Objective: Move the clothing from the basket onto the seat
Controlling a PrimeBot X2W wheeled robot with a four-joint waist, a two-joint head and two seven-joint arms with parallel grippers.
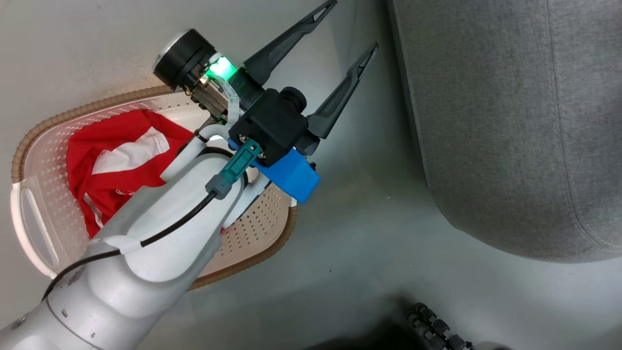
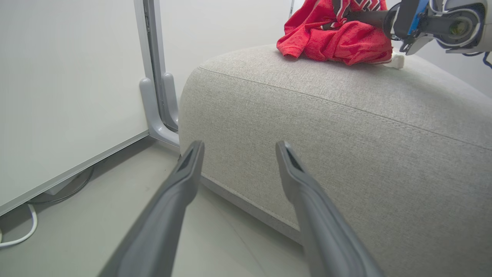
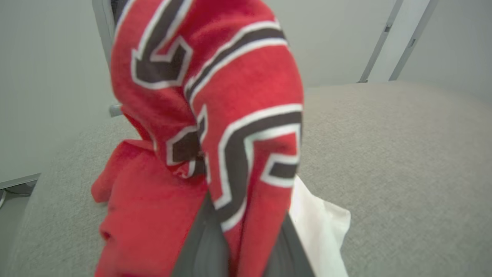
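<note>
Clothing is split btwn two spots. We see one red garment (image 1: pixel 116 160) w/ a white panel bunched in the basket (image 1: pixel 73 114), which sits on the grey floor (image 1: pixel 364 243) near the seat (image 1: pixel 510 121) but apart from it. Our left arm crosses over the basket & hides part of it. The left gripper (image 1: pixel 354 24) hangs above the floor btwn basket & seat, jaws spread wide, nothing in them. In its wrist view the fingers (image 2: pixel 184 184) point at the seat's rounded side, close to a grey post (image 2: pixel 153 77) & a white wall panel.

The lettered garment (image 3: pixel 230 115), red w/ black-&-white block marks, is on top of the seat. Our right gripper (image 2: pixel 361 17) is clamped on it: a fold drapes over both of its fingers & rises in front of the right wrist cam, while the rest lies heaped on the cushion. A bit of white fabric (image 3: pixel 319 223) pokes out beside one finger, resting on the seat.
</note>
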